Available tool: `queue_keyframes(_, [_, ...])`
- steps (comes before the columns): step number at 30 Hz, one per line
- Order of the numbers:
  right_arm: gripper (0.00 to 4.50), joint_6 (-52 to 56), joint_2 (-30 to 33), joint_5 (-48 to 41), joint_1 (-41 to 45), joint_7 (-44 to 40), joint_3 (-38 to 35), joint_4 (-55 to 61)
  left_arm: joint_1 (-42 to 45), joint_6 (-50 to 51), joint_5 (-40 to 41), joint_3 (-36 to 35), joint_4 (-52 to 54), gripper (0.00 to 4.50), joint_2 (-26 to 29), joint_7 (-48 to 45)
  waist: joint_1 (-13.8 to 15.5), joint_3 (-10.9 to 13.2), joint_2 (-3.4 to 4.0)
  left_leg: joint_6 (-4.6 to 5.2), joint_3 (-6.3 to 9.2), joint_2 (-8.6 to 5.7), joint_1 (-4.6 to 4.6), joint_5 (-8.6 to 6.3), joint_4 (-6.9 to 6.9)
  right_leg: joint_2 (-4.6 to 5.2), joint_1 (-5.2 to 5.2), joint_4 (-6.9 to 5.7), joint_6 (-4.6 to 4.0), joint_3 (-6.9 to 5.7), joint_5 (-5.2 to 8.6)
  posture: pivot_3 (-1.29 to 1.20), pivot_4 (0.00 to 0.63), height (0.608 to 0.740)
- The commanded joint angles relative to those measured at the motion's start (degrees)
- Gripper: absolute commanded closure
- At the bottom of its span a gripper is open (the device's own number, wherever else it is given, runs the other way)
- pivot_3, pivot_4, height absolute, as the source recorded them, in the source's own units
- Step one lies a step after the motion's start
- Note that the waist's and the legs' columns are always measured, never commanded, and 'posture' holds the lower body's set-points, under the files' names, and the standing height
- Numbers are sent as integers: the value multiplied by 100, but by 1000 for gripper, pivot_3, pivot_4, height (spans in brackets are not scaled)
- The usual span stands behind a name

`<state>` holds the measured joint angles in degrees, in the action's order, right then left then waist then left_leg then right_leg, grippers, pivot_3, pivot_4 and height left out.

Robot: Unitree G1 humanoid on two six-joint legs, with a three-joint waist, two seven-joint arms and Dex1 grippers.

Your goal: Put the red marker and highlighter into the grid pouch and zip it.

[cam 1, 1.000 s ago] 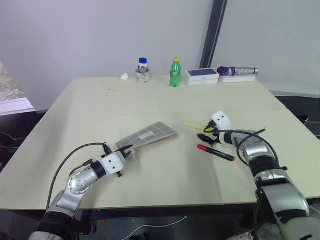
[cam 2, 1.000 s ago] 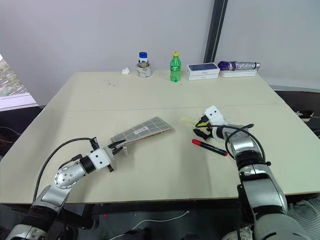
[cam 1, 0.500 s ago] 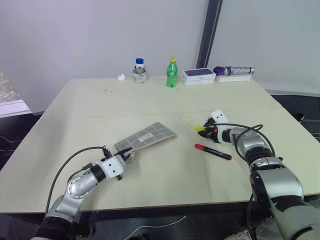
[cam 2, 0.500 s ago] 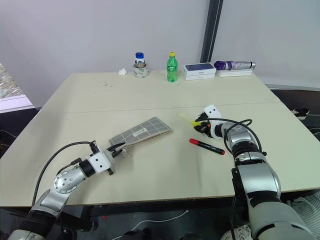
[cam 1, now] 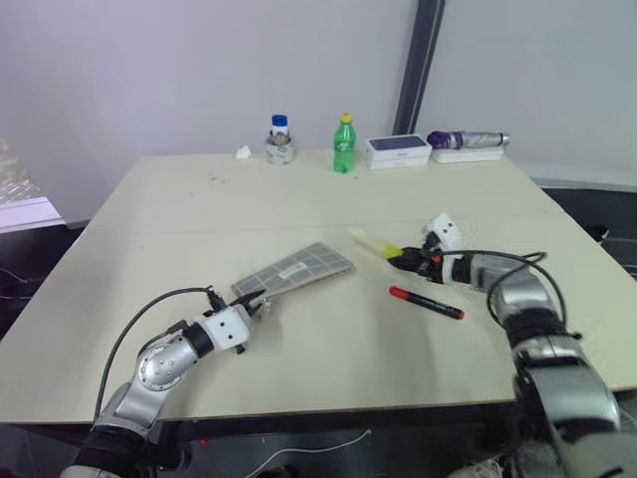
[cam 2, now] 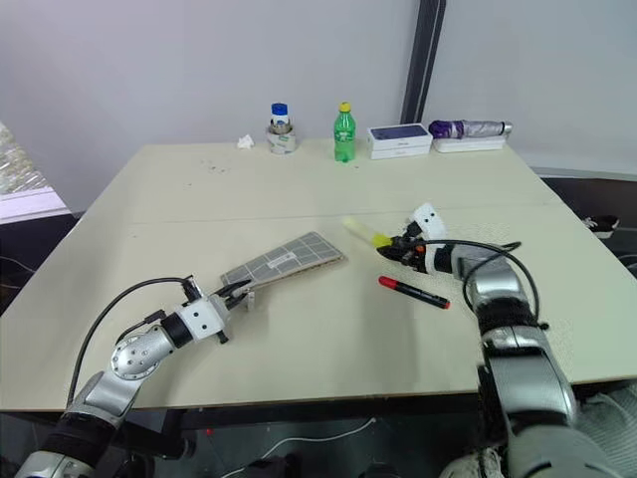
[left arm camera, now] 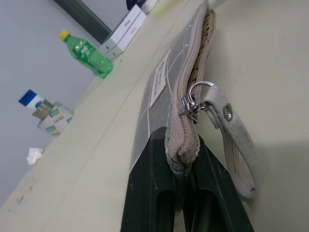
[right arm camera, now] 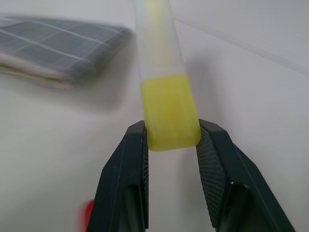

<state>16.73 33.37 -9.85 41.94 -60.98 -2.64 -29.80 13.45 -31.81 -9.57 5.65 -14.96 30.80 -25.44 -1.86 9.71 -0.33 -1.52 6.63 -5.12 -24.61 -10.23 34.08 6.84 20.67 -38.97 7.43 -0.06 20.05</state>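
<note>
Right end effector grips highlighter.

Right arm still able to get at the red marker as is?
Probably not yet: the right gripper is shut on the highlighter. The red marker lies bare on the table beside it, nothing in the way.

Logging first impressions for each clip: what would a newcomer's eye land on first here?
Probably the yellow highlighter, pinched at one end by the right gripper and pointing out over the middle of the table. Next, the grid pouch, its near end clamped in the left gripper with the zipper open. The red marker lies loose on the table, beside the right gripper.
</note>
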Motion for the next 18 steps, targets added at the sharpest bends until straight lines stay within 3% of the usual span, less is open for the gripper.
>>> queue_keyframes(1, [3641, 1041, 345, -661, -1038, -202, -89, 2380, -35, 28, 172, -138, 147, 4500, -6, 25, 28, 0, 0, 1, 0, 1, 0, 0, 3, 0, 0, 0, 0, 0, 0, 0, 150, 740])
queue_keyframes(3, [3641, 1496, 511, -884, -1572, -189, -71, 3254, -22, 47, 209, -153, 147, 4500, -19, 18, 63, 0, 0, 1, 0, 2, 0, -1, 4, -1, 1, -1, 0, 1, 0, 0, 150, 740])
queue_keyframes(5, [3641, 1356, 649, -494, -1971, 87, 125, 3582, 45, 49, 276, -159, 133, 4500, -43, -17, 75, 0, 0, 1, -2, 2, 0, -1, 7, 0, 2, -2, 0, 2, -1, 0, 150, 740])
queue_keyframes(10, [3641, 1206, 203, -263, -1853, 1015, 153, 3243, 115, 131, 480, -186, 248, 4500, -63, -122, 102, 0, -2, 0, -1, 2, 6, 0, 10, -1, -4, -4, 0, 1, -1, 0, 150, 740])
queue_keyframes(18, [3641, 1116, 25, -263, -1589, 1160, 315, 3020, 191, 142, 471, -114, 275, 4500, -41, -259, 107, 1, -4, 1, -1, 0, 4, 0, 8, 0, -5, -2, 0, -1, -1, 0, 150, 740])
